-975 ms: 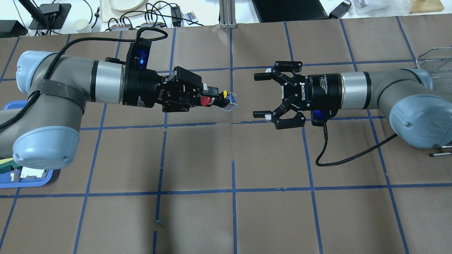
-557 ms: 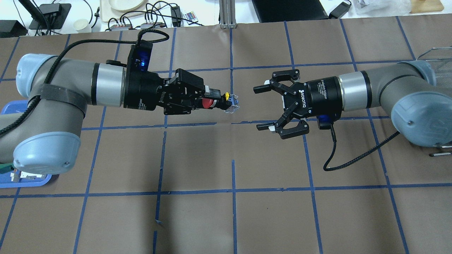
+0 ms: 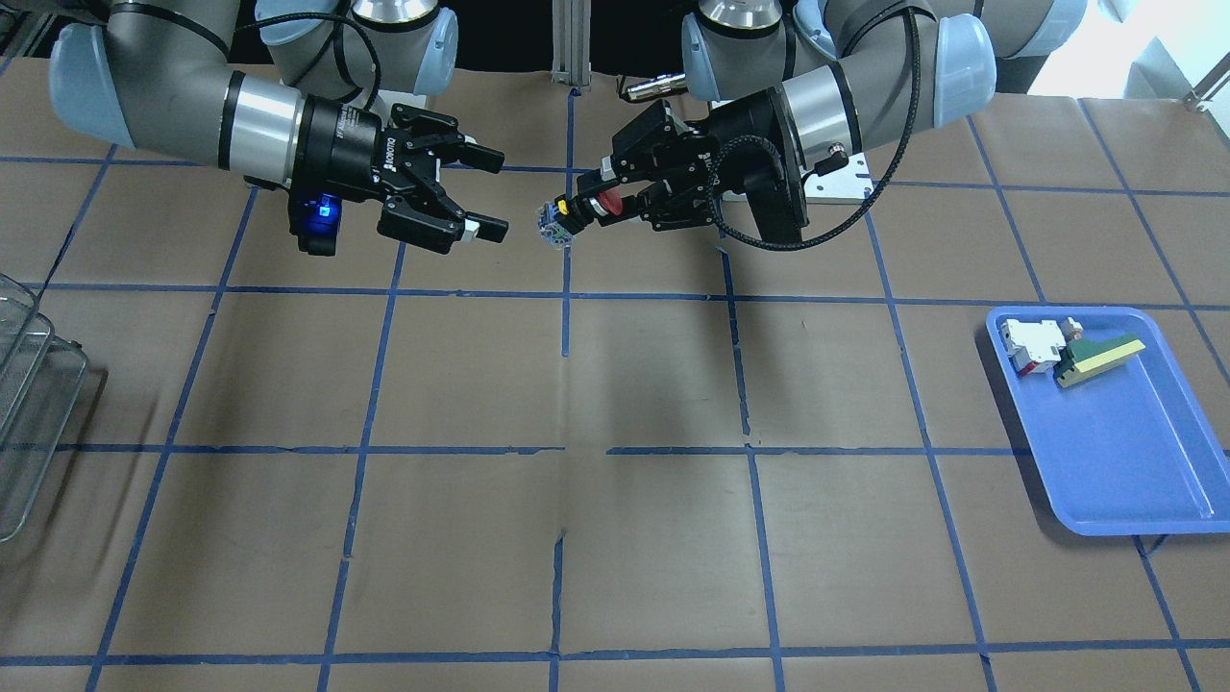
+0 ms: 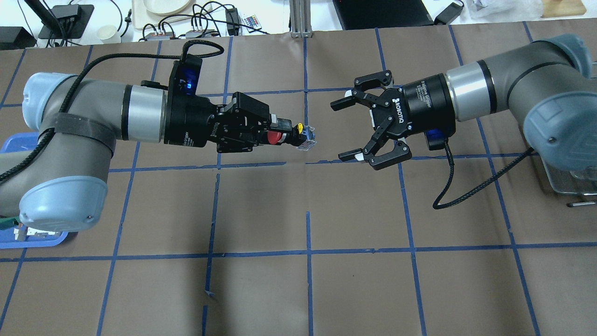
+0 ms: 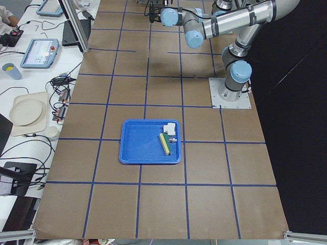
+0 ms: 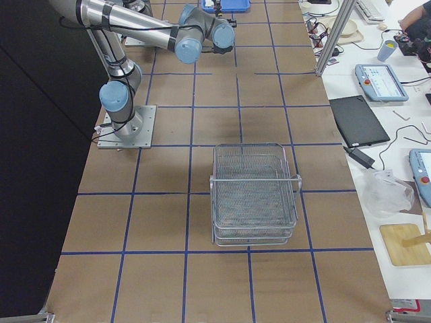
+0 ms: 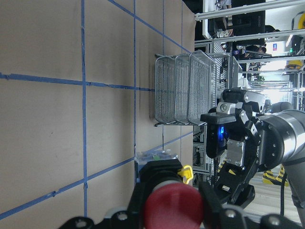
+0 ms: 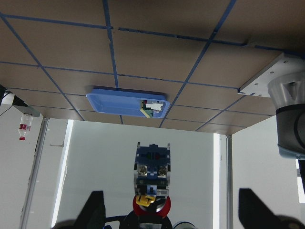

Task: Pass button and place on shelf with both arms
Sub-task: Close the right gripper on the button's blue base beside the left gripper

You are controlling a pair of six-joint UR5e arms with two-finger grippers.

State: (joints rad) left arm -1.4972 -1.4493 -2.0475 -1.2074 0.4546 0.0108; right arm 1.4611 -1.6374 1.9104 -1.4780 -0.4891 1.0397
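You have the button [image 4: 290, 136] off the table, held level in the left gripper [image 3: 615, 204], whose fingers are clamped either side of the red mushroom cap. Its make-up: red cap, black barrel, small yellow tab, then a clear, blue-tinted base with two screws, pointing away from the holder. Facing that base, near the button but apart from it, the right gripper [image 4: 343, 130] stands with jaws spread wide and nothing between them. Well away from the button, on the holder's side, lies the blue tray [image 3: 1115, 461]. The wire shelf [image 6: 254, 195] stands well off on the opposite side.
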